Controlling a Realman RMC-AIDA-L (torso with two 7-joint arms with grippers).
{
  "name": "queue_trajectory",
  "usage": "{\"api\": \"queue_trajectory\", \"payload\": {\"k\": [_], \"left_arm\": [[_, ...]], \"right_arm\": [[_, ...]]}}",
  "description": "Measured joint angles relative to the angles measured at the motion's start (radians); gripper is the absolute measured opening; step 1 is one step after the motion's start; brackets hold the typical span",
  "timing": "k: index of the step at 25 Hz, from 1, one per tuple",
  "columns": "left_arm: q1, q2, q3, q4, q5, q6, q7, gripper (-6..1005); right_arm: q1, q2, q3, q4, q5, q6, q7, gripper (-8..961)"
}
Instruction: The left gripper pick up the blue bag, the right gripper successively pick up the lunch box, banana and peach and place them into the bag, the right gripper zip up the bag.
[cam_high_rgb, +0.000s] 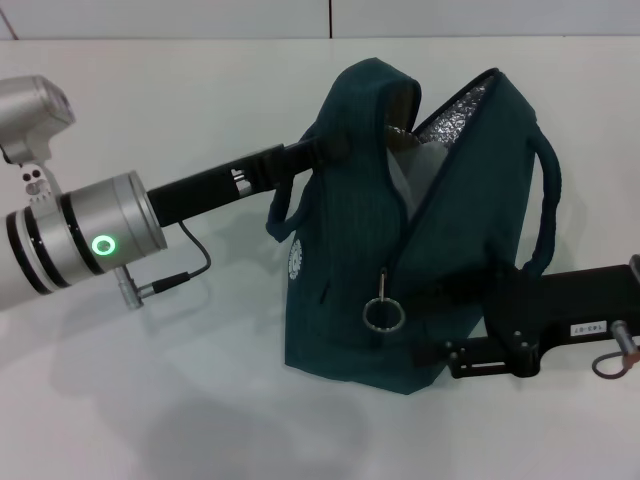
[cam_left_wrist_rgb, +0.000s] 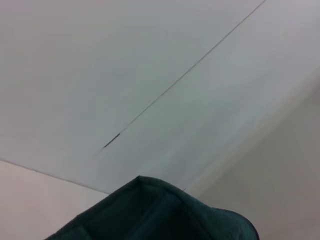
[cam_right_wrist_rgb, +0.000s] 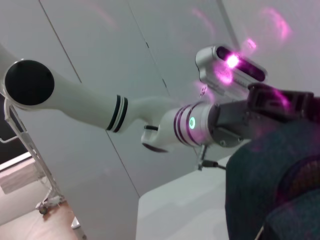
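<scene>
The blue bag (cam_high_rgb: 380, 250) stands on the white table, its zip gaping at the top and showing silver foil lining (cam_high_rgb: 465, 115). My left gripper (cam_high_rgb: 318, 150) reaches in from the left and is shut on the bag's upper edge, with its tips showing dark against the fabric. The bag's fabric also shows in the left wrist view (cam_left_wrist_rgb: 160, 215) and in the right wrist view (cam_right_wrist_rgb: 270, 185). My right gripper (cam_high_rgb: 440, 325) is open, low against the bag's right end. The zip's ring pull (cam_high_rgb: 382, 312) hangs free just left of it. A pale clear shape (cam_high_rgb: 412, 165) shows inside the bag; I cannot tell what it is. The banana and peach are out of view.
The white table (cam_high_rgb: 150, 400) surrounds the bag. A loop handle (cam_high_rgb: 548, 200) sticks out on the bag's right, above my right arm. The right wrist view shows my left arm's silver wrist with its green light (cam_right_wrist_rgb: 192, 122) in front of a white wall.
</scene>
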Motion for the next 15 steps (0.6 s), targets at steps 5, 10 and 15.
{"api": "queue_trajectory", "payload": {"k": [5, 10, 15], "left_arm": [[0.002, -0.001, 0.0, -0.02, -0.003, 0.0, 0.004, 42], [0.002, -0.001, 0.0, -0.021, -0.003, 0.0, 0.006, 42], [0.002, -0.001, 0.0, -0.022, -0.003, 0.0, 0.011, 41]], "right_arm": [[0.023, 0.001, 0.001, 0.061, 0.03, 0.022, -0.04, 575], [0.032, 0.002, -0.005, 0.097, 0.069, 0.068, -0.053, 553], [0.052, 0.002, -0.012, 0.132, 0.087, 0.084, -0.065, 526]]}}
